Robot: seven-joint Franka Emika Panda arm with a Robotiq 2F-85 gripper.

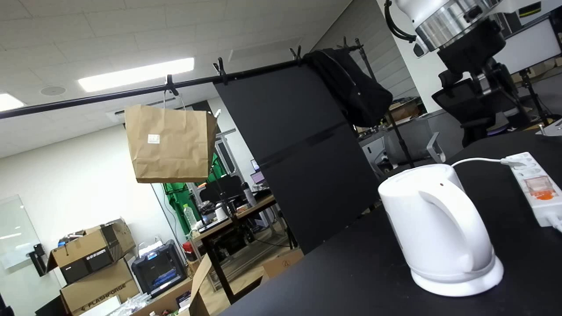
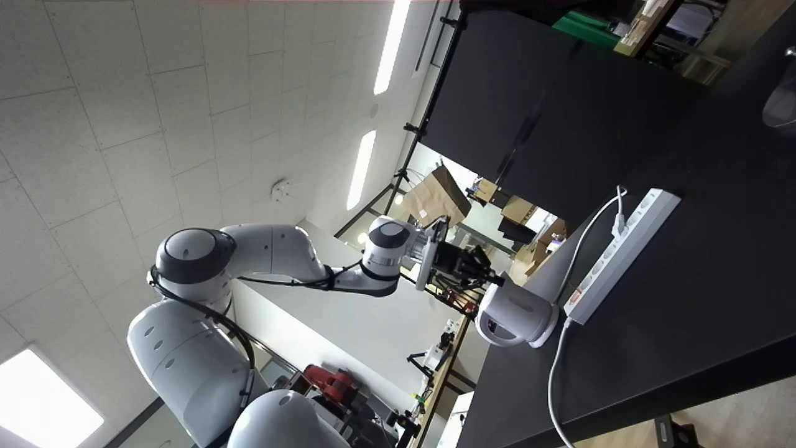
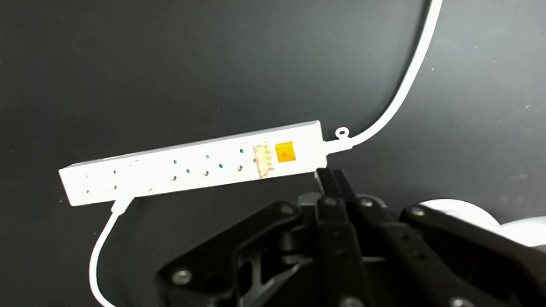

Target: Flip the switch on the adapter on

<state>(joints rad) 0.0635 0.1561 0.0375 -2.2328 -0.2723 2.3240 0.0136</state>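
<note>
White arm [image 2: 270, 252], black cable [image 2: 217, 317], silver collar [image 1: 454, 25], black screw-studded tool [image 3: 332, 172]

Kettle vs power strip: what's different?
The kettle is rounded and stands upright; the power strip is long and lies flat. The kettle has a looped handle; the power strip has a row of sockets and an orange switch. Both are white, on the black table.

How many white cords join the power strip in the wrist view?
2. The thicker cord leaves the end of the power strip nearest the orange switch; the thinner cord plugs in near the opposite end. Both run out of frame.
</note>
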